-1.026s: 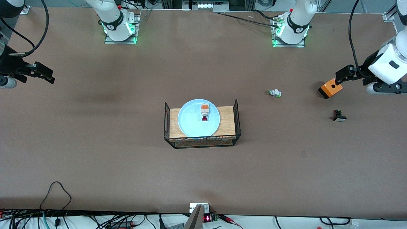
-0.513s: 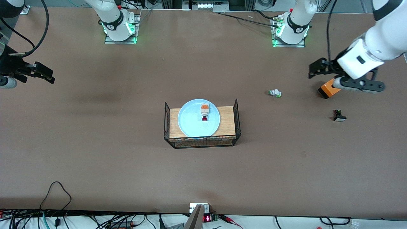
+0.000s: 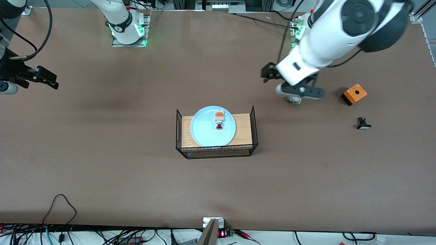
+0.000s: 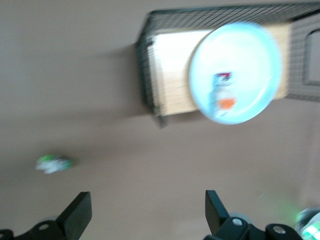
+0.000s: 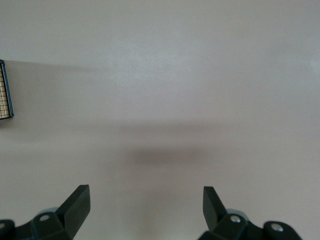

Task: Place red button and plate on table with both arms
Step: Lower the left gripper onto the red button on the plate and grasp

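— In the middle of the table, what is sitting in the wire-sided tray?

— The plate is lying on the tray's wooden floor, its rim overhanging the tray's edge toward the robots' bases. The red button is lying on the plate, orange block toward the bases, red cap toward the front camera. The left wrist view is showing the same: plate, button, tray.

— Is any writing showing?

— None that I can read on these things.

— Where are the grippers?

— The left gripper is hanging over bare table between its base and the tray, toward the left arm's end; its fingers are standing wide apart, holding nothing. The right gripper is waiting over the right arm's end of the table, fingers spread, nothing between them.

— How much open room is there?

— Wide bare brown surface is lying around the tray. Toward the left arm's end a white part with green tip is peeking out under the left arm, an orange box is sitting well apart from it, and a small black part is lying nearer the front camera than the box.
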{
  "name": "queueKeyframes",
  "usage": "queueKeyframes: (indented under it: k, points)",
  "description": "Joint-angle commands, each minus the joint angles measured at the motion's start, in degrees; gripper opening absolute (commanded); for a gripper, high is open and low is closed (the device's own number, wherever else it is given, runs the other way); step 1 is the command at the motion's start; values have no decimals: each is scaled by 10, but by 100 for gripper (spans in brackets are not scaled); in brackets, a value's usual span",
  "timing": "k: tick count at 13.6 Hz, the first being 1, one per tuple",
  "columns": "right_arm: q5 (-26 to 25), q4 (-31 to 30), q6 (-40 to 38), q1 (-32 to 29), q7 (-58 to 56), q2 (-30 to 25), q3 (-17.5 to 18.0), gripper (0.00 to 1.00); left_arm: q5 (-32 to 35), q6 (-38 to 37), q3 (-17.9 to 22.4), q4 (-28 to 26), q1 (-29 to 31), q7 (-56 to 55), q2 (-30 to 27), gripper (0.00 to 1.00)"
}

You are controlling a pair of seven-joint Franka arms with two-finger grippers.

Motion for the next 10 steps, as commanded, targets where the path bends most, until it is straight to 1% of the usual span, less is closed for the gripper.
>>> queueKeyframes:
  k: [1,3,4,5,6,7,8,10]
  points:
    - [10,10,-21,-2,-1,-2,2,100,9,97,-5,35,-44,-54,65,100]
    - [9,10,-19,-2,-3,-2,2,100,21,163,-2,35,-75,-112,93,100]
    - [9,10,-21,-2,-9,-2,2,100,69,195,-2,35,-91,-135,108,100]
    - [9,10,-21,-2,-9,-2,2,100,133,225,-3,35,-106,-160,123,100]
    - [9,10,-21,-2,-9,-2,2,100,177,246,-4,37,-116,-189,135,100]
    - [9,10,-21,-2,-9,-2,2,100,198,265,-4,37,-119,-214,151,100]
    - [9,10,-21,-2,-9,-2,2,100,205,281,-4,38,-123,-227,163,100]
    - [9,10,-21,-2,-9,-2,2,100,217,297,1,37,-142,-226,181,100]
